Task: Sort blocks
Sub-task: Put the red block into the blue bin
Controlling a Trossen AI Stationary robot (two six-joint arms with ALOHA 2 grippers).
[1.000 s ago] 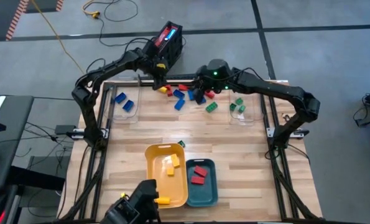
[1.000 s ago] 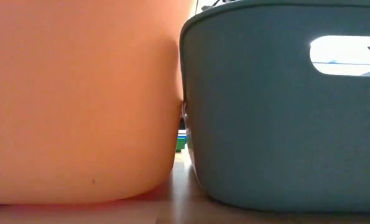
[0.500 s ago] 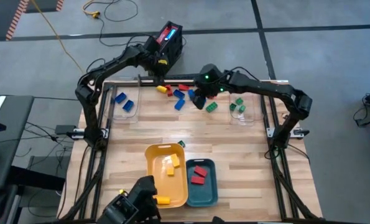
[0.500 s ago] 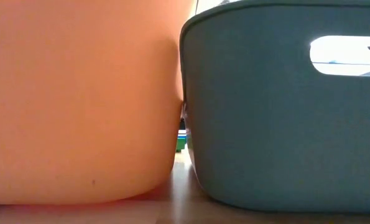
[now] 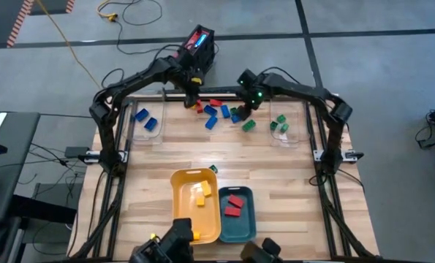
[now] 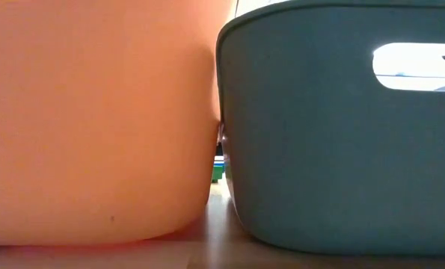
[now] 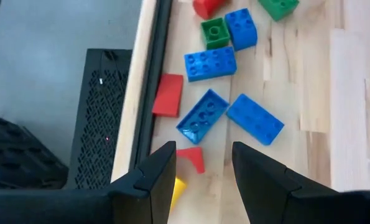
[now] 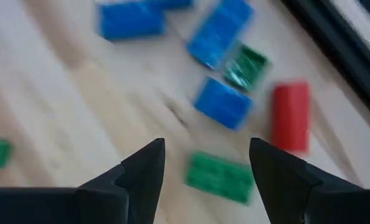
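Blocks (image 5: 218,113) beneath both open tools, seemingly none gripped

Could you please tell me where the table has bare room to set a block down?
The broad middle of the table is bare, between the loose blocks at the far edge and the yellow tray and teal tray at the near edge. The far edge is crowded: both grippers, left gripper and right gripper, work there.

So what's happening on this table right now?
Two arms are sorting blocks. Both hover over the loose pile at the table's far edge, holding nothing. The left pincer is open above a small red block; the right pincer is open above a green block. The yellow tray and teal tray already hold a few.
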